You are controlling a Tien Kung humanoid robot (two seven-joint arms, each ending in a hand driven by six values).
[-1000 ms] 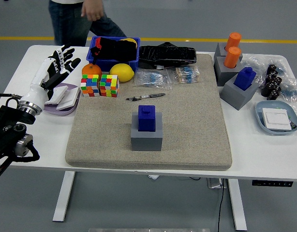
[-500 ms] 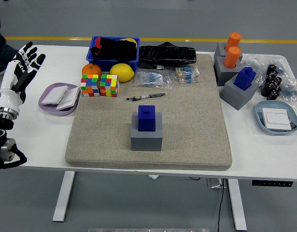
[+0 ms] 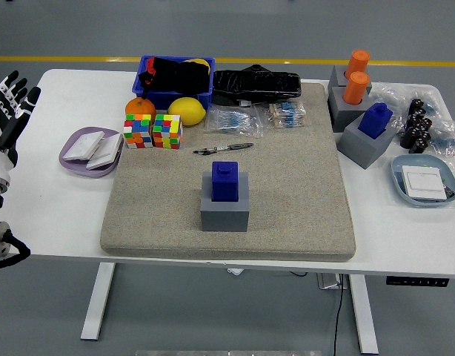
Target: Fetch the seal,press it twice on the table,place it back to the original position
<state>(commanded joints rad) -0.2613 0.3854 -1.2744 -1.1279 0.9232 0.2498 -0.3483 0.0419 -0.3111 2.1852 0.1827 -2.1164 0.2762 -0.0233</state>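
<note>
Blue seal [image 3: 225, 182] on grey base mid-mat, left robot hand [image 3: 5, 111] far left, well apart, fingers spread

Left hand [image 3: 5, 111] withdrawn leftward across three frames: first over lavender plate [image 3: 73, 157], then off table's [image 3: 57, 208] left edge, now at picture's far left margin, partly cropped. Fingers spread throughout, holding nothing. Plate, earlier partly covered by hand, now fully exposed. Person at far side, top left, visible at first, now gone from view.
</note>
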